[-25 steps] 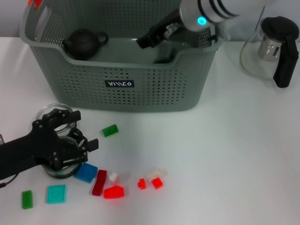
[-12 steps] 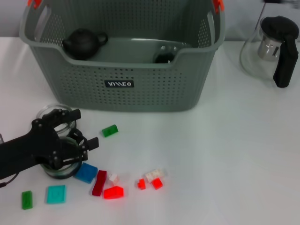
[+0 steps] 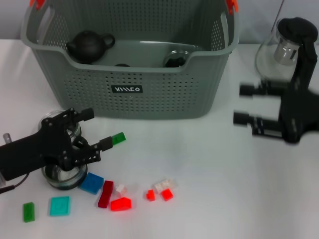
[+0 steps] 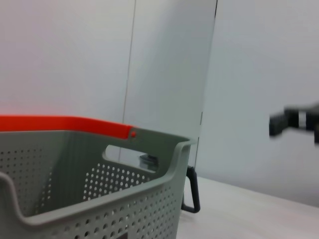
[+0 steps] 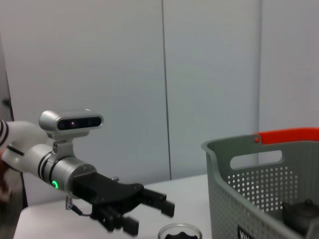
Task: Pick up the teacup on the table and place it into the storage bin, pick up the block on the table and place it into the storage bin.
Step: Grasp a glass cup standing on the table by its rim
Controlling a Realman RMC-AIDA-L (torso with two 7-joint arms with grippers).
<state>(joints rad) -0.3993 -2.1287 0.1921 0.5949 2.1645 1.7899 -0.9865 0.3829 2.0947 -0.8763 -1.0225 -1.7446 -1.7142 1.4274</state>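
Observation:
The grey-green storage bin (image 3: 149, 94) stands at the back, also seen in the wrist views (image 4: 99, 199) (image 5: 269, 189). Inside it sit a black teapot (image 3: 89, 45) and a small dark teacup (image 3: 174, 59). My left gripper (image 3: 102, 128) is open at the front left, above a glass teacup (image 3: 61, 174). One fingertip (image 3: 110, 143) only appears right beside a green block (image 3: 118, 137); it is well above the table. The right wrist view shows this gripper (image 5: 149, 214) open above the glass cup (image 5: 179, 233). My right gripper (image 3: 243, 104) hovers open and empty, right of the bin.
A glass pitcher (image 3: 289, 47) with a black handle stands at the back right, just behind the right gripper. Loose blocks lie at the front: blue (image 3: 91, 182), dark red (image 3: 105, 193), red (image 3: 121, 203), teal (image 3: 59, 205), green (image 3: 29, 211), and small red and white ones (image 3: 163, 189).
The right arm pulled out of the bin, left a dark cup inside, and moved in front of the pitcher. The left gripper shifted slightly toward the green block.

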